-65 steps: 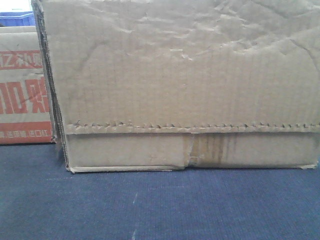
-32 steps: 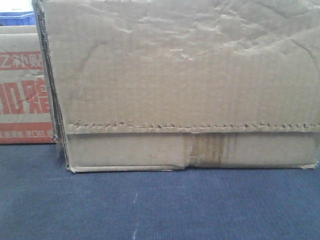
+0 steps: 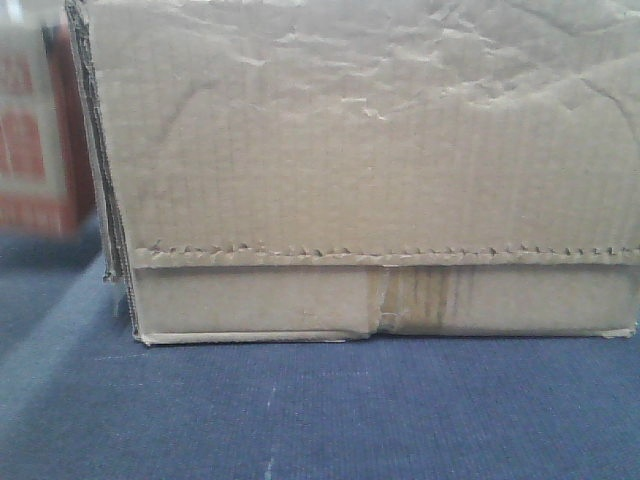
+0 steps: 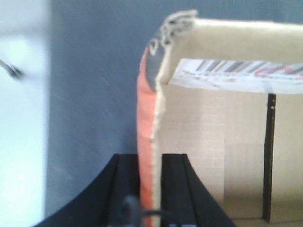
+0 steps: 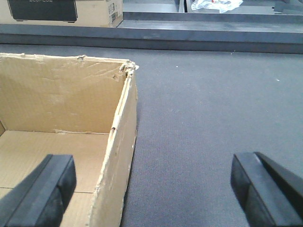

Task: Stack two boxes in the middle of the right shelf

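A large plain brown box (image 3: 370,150) with a wrinkled face and a serrated flap edge fills the front view, resting on blue carpet. My right gripper (image 5: 154,189) is open astride this box's right wall (image 5: 120,156): one finger inside, one over the carpet, neither touching. At the left edge of the front view a second box (image 3: 35,150) with red print shows blurred. My left gripper (image 4: 150,189) is shut on that box's orange-faced wall (image 4: 146,123); its open inside (image 4: 227,142) carries a barcode label. A shelf-like ledge is in view.
Blue-grey carpet (image 5: 213,118) lies under and around the boxes. A dark low ledge (image 5: 189,35) runs across the back, with a dark-printed carton (image 5: 61,12) and a white crumpled item (image 5: 215,4) on it. A pale blurred surface (image 4: 21,118) lies left of the held box.
The red-printed box at the left has risen and turned and is now blurred; the blue bin behind it no longer shows. The plain brown box has not moved.
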Tool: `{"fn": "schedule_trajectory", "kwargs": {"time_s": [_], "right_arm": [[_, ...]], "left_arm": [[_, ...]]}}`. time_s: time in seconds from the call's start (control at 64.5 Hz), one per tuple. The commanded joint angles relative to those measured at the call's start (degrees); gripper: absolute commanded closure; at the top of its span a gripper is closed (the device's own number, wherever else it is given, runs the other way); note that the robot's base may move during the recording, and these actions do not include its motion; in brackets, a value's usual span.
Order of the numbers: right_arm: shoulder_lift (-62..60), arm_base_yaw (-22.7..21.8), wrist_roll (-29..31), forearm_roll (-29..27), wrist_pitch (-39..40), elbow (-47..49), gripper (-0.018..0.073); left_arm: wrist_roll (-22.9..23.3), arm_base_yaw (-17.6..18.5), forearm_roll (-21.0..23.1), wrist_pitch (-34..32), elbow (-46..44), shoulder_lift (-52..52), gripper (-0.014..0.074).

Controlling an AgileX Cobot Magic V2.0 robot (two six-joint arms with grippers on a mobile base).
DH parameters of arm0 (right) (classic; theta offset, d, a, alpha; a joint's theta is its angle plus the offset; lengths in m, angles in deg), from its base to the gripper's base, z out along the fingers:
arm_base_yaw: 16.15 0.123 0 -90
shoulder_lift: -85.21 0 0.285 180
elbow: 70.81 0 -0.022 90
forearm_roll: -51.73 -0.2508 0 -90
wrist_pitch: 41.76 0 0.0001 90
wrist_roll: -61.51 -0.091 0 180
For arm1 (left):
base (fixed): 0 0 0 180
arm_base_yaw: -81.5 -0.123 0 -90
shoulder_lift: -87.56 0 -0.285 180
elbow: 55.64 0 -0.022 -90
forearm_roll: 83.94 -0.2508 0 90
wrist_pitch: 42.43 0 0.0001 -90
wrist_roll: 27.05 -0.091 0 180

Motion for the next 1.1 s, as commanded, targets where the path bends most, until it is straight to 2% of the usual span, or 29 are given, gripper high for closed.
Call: {"fn": "schedule_trajectory", "kwargs": {"time_s": [0.0,0.124,0.248,0.372,0.666,0.744,0.852,1.084], "right_arm": [[0.0,0.2,0.1,0.5,0.7,0.5,0.0000],[0.0,0.3,0.1,0.5,0.7,0.5,0.0000],[0.0,0.8,0.1,0.5,0.7,0.4,0.0000],[0.0,0.8,0.1,0.5,0.7,0.3,0.0000],[0.0,0.8,0.1,0.5,0.7,0.3,0.0000],[0.0,0.8,0.1,0.5,0.7,0.3,0.0000],[0.0,0.8,0.1,0.5,0.7,0.3,0.0000],[0.0,0.8,0.1,0.5,0.3,0.3,0.0000]], "left_arm": [[2.8,-0.1,0.6,-1.0,-3.7,3.9,0.0708],[3.1,0.0,3.4,-2.3,-8.2,7.2,0.0708],[3.1,0.0,11.1,-3.5,-13.4,9.7,0.0708],[3.1,3.1,16.5,-3.5,-18.6,9.9,0.0708],[4.6,20.4,16.6,-6.6,-20.5,7.6,0.0708],[6.5,24.0,16.2,-6.6,-20.5,5.0,0.0708],[7.6,27.2,15.4,-6.8,-20.5,0.9,0.0708],[9.6,30.9,15.5,-7.1,-20.5,-8.0,0.0708]]}}
